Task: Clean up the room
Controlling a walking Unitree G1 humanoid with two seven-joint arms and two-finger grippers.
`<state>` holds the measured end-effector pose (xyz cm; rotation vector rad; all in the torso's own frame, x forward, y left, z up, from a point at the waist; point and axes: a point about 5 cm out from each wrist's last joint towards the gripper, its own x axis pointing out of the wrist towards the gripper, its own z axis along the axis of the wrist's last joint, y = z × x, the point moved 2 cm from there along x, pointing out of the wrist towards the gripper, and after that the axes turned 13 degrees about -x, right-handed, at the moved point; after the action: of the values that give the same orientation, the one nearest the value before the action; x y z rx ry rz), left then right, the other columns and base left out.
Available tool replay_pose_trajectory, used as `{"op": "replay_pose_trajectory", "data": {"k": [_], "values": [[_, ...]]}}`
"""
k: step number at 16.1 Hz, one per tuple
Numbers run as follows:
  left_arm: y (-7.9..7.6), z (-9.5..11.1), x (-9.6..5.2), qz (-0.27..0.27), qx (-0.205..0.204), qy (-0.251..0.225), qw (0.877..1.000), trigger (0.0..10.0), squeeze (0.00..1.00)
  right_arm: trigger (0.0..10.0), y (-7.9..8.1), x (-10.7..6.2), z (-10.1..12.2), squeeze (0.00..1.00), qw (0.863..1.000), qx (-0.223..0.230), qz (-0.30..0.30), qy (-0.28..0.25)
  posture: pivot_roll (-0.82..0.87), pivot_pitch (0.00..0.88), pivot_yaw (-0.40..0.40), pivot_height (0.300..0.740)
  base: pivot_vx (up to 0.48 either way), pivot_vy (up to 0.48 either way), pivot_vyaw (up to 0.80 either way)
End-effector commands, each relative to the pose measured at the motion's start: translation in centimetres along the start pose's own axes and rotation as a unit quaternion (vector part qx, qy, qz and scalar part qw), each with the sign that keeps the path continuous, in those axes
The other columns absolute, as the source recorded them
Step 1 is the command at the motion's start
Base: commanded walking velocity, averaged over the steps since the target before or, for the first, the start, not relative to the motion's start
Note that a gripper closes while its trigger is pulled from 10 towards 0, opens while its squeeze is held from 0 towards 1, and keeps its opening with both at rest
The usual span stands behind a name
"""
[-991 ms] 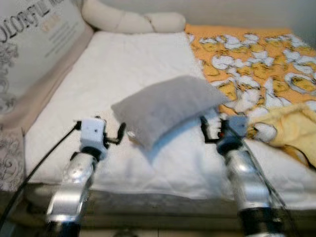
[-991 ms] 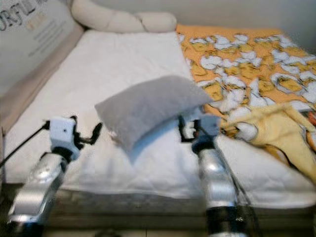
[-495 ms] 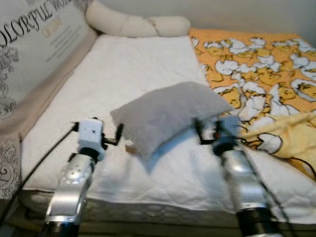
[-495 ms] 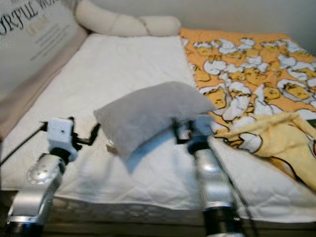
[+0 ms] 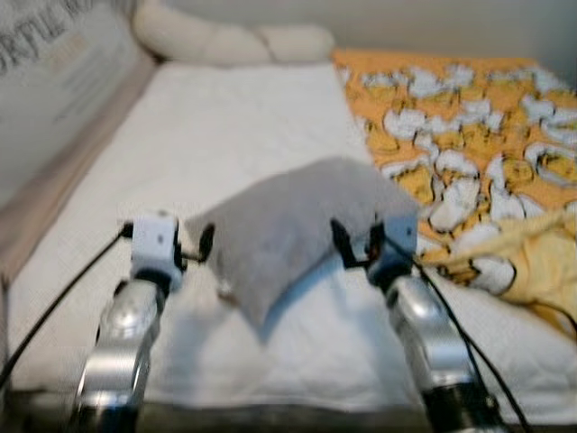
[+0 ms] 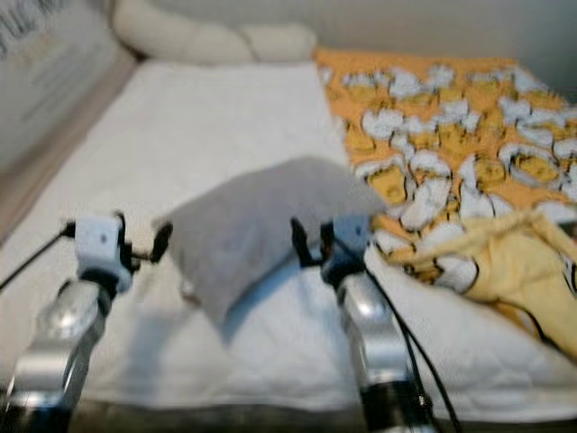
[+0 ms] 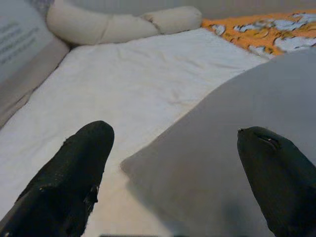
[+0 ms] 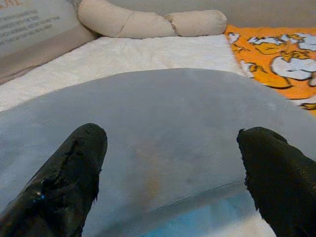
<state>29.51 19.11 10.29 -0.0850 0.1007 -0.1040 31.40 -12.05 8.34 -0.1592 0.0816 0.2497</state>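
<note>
A grey pillow (image 5: 288, 225) lies tilted on the white mattress (image 5: 225, 135), with a pale blue underside at its near edge. My left gripper (image 5: 200, 245) is open at the pillow's left corner, its black fingers (image 7: 74, 182) spread wide either side of that corner (image 7: 237, 163). My right gripper (image 5: 353, 248) is open at the pillow's right near edge, its fingertips (image 8: 69, 177) apart in front of the grey face (image 8: 168, 143). Neither holds anything.
An orange blanket with white duck prints (image 5: 469, 126) covers the bed's right side, a yellow cloth (image 5: 541, 262) bunched on it. A cream knotted bolster (image 5: 225, 41) lies at the head. A printed cushion (image 5: 54, 81) leans along the left edge.
The camera shifted and blurred. Both grippers have come closer to the pillow: the right one now reaches its near edge, the left one its left corner.
</note>
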Motion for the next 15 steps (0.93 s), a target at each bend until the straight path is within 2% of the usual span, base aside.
{"op": "replay_pose_trajectory", "data": {"k": [1,10,12,14,15], "values": [[-0.8,-0.2,0.1,-0.012,-0.001,0.001,1.000,10.0,0.56,10.0,-1.0,-0.2,-0.1,0.00,1.000,0.002,-0.012,0.003,0.07,0.000,-0.006,0.740,0.296,0.000,0.00],[-1.0,-0.3,0.0,-0.015,0.000,0.003,1.000,10.0,0.54,10.0,-0.9,-0.3,-0.1,0.00,1.000,0.005,-0.006,0.006,0.07,0.000,-0.005,0.740,0.000,0.000,0.00],[-1.0,-0.3,0.0,-0.015,0.001,0.003,1.000,10.0,0.55,10.0,-0.9,-0.3,0.0,0.00,1.000,0.016,-0.007,-0.001,0.07,0.000,-0.004,0.740,0.000,0.000,0.00],[-1.0,-0.3,0.1,-0.015,-0.002,0.004,1.000,10.0,0.54,10.0,-1.3,-0.3,-0.2,0.00,1.000,0.017,-0.013,0.011,0.07,0.000,-0.006,0.740,0.000,0.000,0.00],[-1.0,-0.5,0.5,-0.018,-0.003,0.011,1.000,10.0,0.54,10.0,-2.2,-0.2,-0.6,0.00,0.999,0.016,-0.032,0.026,0.07,0.000,-0.012,0.740,0.000,0.000,0.00]]}}
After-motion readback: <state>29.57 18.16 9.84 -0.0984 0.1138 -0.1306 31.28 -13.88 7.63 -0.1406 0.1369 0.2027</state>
